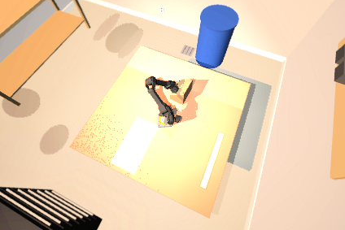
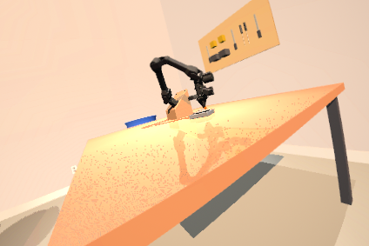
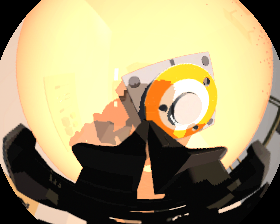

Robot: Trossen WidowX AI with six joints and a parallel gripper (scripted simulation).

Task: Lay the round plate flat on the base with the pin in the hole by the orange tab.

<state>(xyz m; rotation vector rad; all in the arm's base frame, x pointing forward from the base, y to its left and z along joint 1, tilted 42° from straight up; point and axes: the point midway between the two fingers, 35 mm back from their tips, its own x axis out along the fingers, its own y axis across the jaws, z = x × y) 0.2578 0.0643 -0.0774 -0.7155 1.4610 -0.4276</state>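
Note:
The round plate [image 1: 163, 120] [image 2: 206, 110] [image 3: 209, 100], a yellow ring with a white middle, sits around the post [image 3: 188, 106] on the square grey base [image 1: 164, 126] [image 3: 153, 73]. In the wrist view a dark gap or edge shows along the plate's left side; whether it lies flat is unclear. Holes show at its upper right, left and lower right. Orange at the lower left, beside the fingertips, blends with shadow, so the tab is not distinct. No pin is distinguishable. My gripper [image 2: 204, 107] [image 3: 147, 122] is shut and empty, its tips at the plate's lower-left edge; contact is unclear.
The base lies on the wooden table [image 1: 187, 167] [image 2: 144, 165]. A tan angular block [image 1: 188, 90] [image 2: 179, 108] stands near the arm. A blue bin [image 1: 216, 38] stands beyond the table's edge. A white strip [image 1: 212, 160] lies on the tabletop.

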